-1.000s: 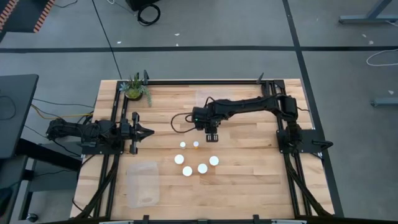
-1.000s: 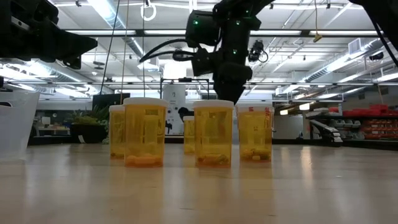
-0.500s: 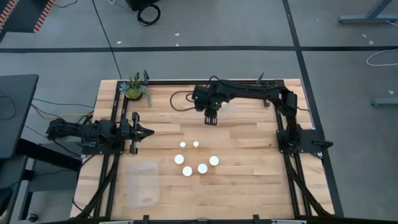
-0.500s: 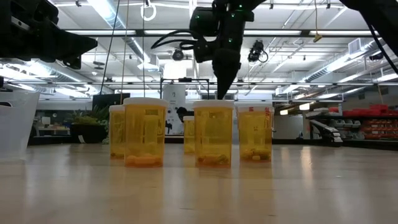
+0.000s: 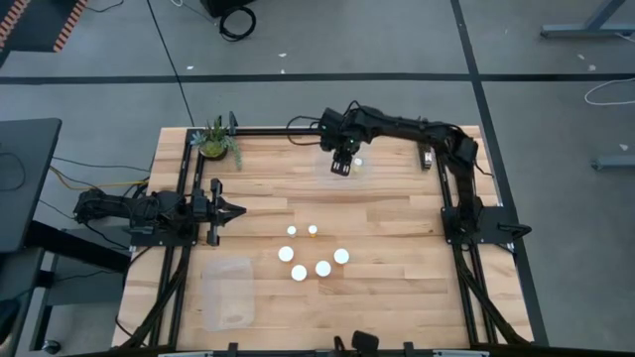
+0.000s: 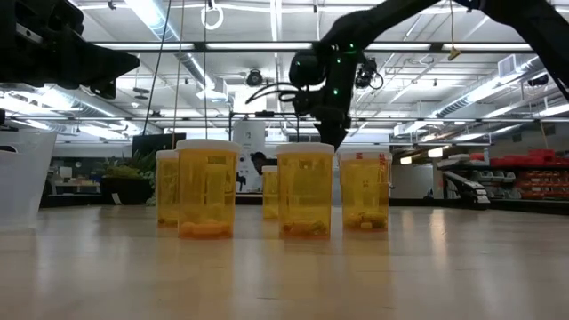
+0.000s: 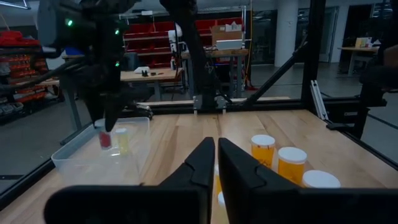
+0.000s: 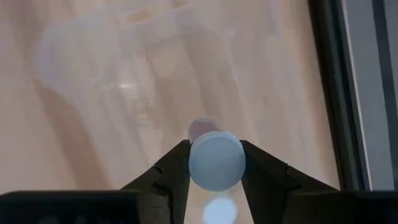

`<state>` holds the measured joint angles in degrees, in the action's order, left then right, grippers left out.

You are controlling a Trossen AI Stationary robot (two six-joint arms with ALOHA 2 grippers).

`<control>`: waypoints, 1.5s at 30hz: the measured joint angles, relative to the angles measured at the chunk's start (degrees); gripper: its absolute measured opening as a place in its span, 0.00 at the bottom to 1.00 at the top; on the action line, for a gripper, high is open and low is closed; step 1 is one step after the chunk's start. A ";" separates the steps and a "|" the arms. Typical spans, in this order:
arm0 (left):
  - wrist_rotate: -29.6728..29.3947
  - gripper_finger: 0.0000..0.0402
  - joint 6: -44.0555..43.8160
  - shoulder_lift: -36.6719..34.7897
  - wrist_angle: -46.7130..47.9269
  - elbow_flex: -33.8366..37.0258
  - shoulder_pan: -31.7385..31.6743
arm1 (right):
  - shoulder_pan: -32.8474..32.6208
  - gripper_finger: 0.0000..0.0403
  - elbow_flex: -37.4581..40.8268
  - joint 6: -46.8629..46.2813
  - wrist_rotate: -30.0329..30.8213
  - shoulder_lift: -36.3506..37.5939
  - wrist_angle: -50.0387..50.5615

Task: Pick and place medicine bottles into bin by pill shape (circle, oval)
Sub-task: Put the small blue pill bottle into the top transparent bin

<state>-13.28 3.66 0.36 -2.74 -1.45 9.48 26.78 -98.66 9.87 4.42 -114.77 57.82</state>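
Six white-capped orange bottles [image 5: 313, 253] stand upright in a group at the table's middle; they also show in the low view [image 6: 305, 191]. My right gripper [image 5: 340, 169] is at the far side, over a clear bin [image 5: 349, 177], shut on a small bottle with a white cap [image 8: 216, 163]. Another bottle [image 5: 358, 162] stands in that bin. My left gripper [image 5: 236, 210] waits shut and empty at the table's left [image 7: 216, 163]. My right gripper pinches the small bottle's white cap [image 8: 196, 163] between its two fingers, one on each side. The fingers come from above, pointing down. The bottle's reddish body [image 7: 106, 139] hangs upright below them at the clear bin; whether its base touches the bin floor I cannot tell.
A second clear bin [image 5: 226, 291] lies at the near left. A green potted plant [image 5: 214, 141] stands at the far left corner. Black frame rails [image 5: 327, 130] run along the table's far edge and sides.
My right gripper has gone from above the bottle group toward the table's far edge, carrying the small bottle upright, and now stands over the far clear bin. The six bottles at the middle have stayed put.
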 joint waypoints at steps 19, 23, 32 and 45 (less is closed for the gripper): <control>0.00 0.07 0.00 0.00 0.00 0.00 0.01 | 2.29 0.34 9.76 1.06 -4.74 -0.09 -15.93; 0.00 0.07 -0.02 0.00 0.00 0.00 0.00 | 3.74 0.34 9.76 0.62 -4.42 -0.08 -16.04; 0.00 0.08 -0.01 0.00 0.00 0.00 0.00 | 4.55 0.34 9.76 0.31 -4.43 -0.08 -15.94; -0.02 0.08 0.00 0.00 0.00 0.00 0.01 | 3.92 0.37 12.62 1.05 -5.76 0.11 -16.06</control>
<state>-13.30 3.66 0.36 -2.74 -1.45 9.50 30.70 -86.04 10.92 -1.34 -114.65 41.76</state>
